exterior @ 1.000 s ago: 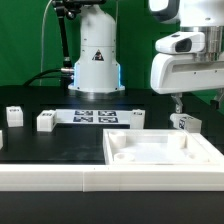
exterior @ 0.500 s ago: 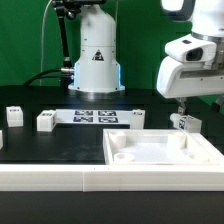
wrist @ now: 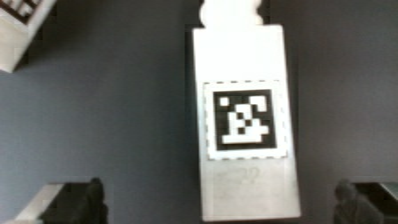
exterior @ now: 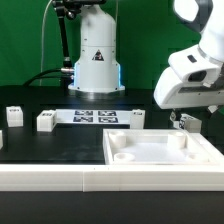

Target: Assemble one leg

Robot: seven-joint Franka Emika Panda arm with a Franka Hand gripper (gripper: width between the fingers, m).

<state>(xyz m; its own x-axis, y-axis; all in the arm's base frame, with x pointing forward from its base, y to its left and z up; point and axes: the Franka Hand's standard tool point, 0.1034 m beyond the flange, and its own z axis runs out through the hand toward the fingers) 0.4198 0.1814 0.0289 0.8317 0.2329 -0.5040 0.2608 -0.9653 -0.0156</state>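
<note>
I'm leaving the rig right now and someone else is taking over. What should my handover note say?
Claw: open over the leg, with fingers on either side and a gap on each. It is not gripping.
Things: the leg is on the table just beyond the top, at the exterior view's right. Other legs sit loose toward the exterior view's left.
Done: the claw is lined up on the leg.
Left: close, lift and fit the leg to the top, which shows no leg yet.

Wht glossy arm, blk cables, dark gripper
</note>
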